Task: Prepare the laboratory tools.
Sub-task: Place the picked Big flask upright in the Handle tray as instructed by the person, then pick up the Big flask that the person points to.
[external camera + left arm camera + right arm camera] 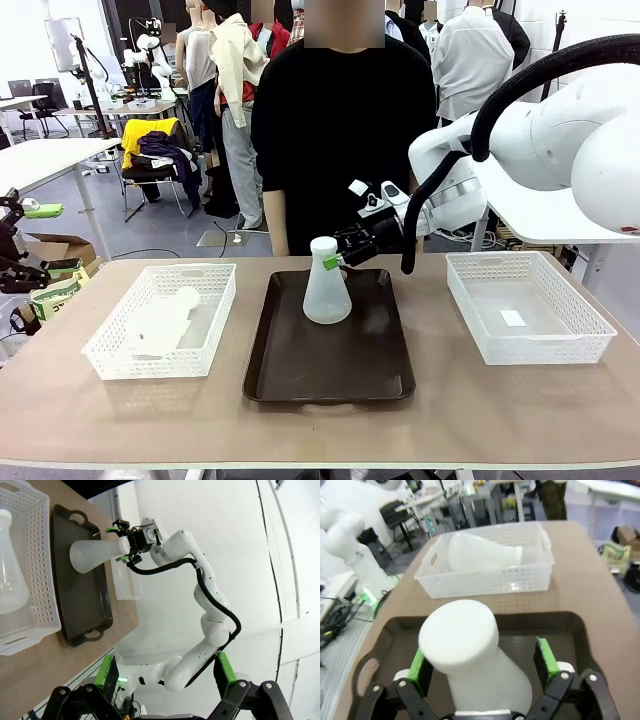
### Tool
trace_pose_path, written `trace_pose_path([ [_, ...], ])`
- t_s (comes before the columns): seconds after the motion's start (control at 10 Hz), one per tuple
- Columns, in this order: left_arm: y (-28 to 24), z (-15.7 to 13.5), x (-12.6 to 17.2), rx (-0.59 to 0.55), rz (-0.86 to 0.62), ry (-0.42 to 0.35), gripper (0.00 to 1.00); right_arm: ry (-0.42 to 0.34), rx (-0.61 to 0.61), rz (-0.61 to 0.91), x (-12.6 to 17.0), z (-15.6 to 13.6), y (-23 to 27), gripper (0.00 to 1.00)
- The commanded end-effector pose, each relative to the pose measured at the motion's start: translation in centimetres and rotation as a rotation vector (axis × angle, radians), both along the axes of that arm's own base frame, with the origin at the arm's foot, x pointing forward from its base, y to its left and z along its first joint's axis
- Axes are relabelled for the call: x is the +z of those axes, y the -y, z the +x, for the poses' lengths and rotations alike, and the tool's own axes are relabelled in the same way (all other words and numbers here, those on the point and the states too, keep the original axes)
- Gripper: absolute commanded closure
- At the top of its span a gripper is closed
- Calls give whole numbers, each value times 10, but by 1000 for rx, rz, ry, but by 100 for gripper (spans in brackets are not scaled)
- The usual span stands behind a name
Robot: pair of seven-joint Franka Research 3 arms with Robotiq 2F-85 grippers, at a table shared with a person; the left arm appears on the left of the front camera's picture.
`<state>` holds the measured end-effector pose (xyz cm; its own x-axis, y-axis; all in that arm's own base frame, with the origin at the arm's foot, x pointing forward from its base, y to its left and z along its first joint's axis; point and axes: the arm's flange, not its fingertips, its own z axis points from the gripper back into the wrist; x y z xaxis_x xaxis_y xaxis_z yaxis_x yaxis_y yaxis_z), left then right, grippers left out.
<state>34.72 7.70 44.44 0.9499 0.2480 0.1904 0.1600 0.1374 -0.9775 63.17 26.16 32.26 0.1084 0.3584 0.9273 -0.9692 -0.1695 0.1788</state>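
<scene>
One upright flask (326, 295), right claw (332, 261) spread around neck

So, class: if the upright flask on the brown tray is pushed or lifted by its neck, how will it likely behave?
The upright flask probably resists tipping: its wide base sits flat on the tray. Translucent and seemingly empty, it is likely light and may slide. Its smooth tapered neck could slip in the right gripper, open around it.

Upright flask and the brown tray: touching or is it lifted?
Touching. In the front view the flask stands upright with its wide base flat on the floor of the tray, and no gap shows beneath it.
</scene>
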Motion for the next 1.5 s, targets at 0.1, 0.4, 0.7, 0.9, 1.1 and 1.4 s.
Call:
trace_pose_path([
  [0.1,-1,-2,0,-8,0,10,0,20,-71,-110,26,-17,18,0],
  [0.4,-1,-2,0,-8,0,10,0,9,-11,-32,7,-2,6,0],
  [0.7,-1,-2,0,-8,0,10,0,9,-11,-32,7,-2,6,0],
  [0.9,-1,-2,0,-8,0,10,0,9,-11,-32,7,-2,6,0],
  [1.1,-1,-2,0,-8,0,10,0,5,-22,-44,6,-5,6,0],
  [1.4,-1,-2,0,-8,0,10,0,-4,-46,-109,24,-11,18,0],
])
